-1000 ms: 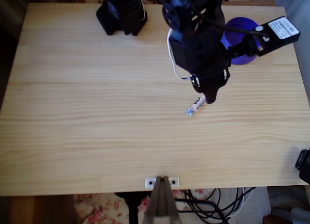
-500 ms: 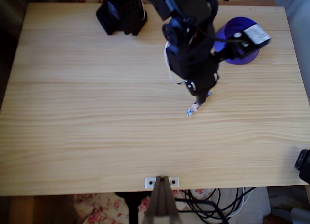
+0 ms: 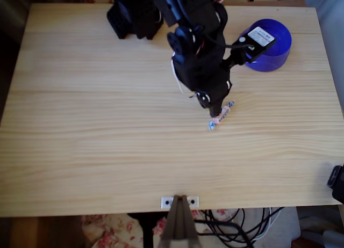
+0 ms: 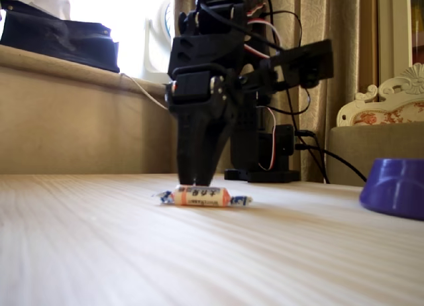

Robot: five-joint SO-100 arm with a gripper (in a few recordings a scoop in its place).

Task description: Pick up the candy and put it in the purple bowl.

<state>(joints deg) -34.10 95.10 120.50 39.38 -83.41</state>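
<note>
Gripper [image 4: 194,181] is down at the table, black fingertips slightly apart; they sit directly on top of the candy [image 4: 202,196], toward its left half, touching or very nearly touching the wrapper. Nothing is clamped between the fingers; the candy lies flat on the wooden table [image 4: 212,253]. In the overhead view the gripper [image 3: 215,112] tip overlaps the middle of the candy [image 3: 221,115], whose twisted ends stick out on either side, lying diagonally from lower left to upper right. The black arm [image 3: 199,49] rises from the tip toward the top edge of the table [image 3: 97,140]. The purple bowl [image 3: 271,46] stands upright near the top right corner in the overhead view, well apart from the candy; in the fixed view its rim [image 4: 396,187] shows at the right edge.
</note>
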